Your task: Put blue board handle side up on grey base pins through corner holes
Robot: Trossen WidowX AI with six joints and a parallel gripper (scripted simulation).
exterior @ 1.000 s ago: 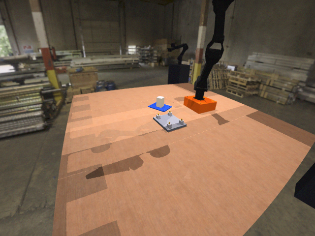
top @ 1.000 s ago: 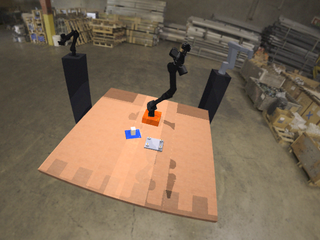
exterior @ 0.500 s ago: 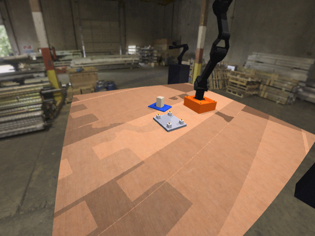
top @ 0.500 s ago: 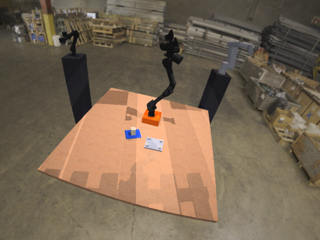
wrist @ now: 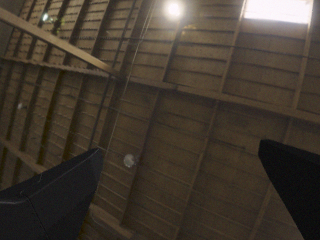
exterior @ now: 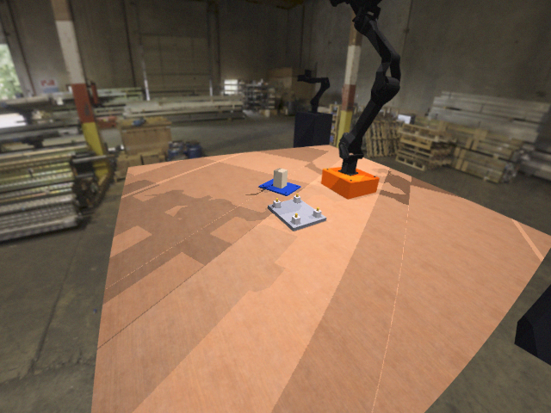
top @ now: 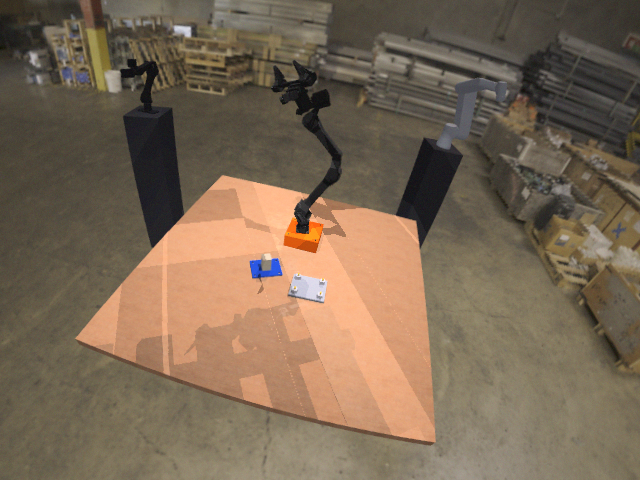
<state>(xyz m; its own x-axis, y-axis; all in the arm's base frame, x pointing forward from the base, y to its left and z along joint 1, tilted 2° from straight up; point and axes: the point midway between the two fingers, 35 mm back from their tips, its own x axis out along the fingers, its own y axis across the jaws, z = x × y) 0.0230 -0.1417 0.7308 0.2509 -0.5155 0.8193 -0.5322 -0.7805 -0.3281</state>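
We have our gripper (top: 295, 74) high above the table (top: 361, 330) (exterior: 231, 288), fingers spread wide and nothing between them. In the wrist view one dark finger stands at either side of the frame, and past them we see only a ceiling with beams, a round lamp (wrist: 173, 9) and a bright skylight (wrist: 277, 10).

Far below the gripper, the blue board (top: 256, 270) (exterior: 290, 190) lies flat on the table, its pale handle (top: 266, 261) (exterior: 280, 178) pointing up. Just beside it, and also well below the gripper, is the grey base (top: 308, 288) (exterior: 302, 214), its four posts and gold pins uncovered; board and base are apart.

Down under the gripper's own arm (top: 338, 157) (exterior: 385, 84), the orange block (top: 300, 241) (exterior: 349, 185) carries the arm's foot, near both board and base. We see nothing standing between the board and the base.

Off to the two sides of the gripper, beyond the table's edges, a smaller black arm (top: 149, 85) (exterior: 320, 90) tops one dark pedestal (top: 155, 170) (exterior: 312, 128) and a grey arm (top: 465, 111) tops another (top: 429, 180). Pallets (top: 214, 67) (exterior: 420, 149) stand farther back on the floor, well apart from the gripper.
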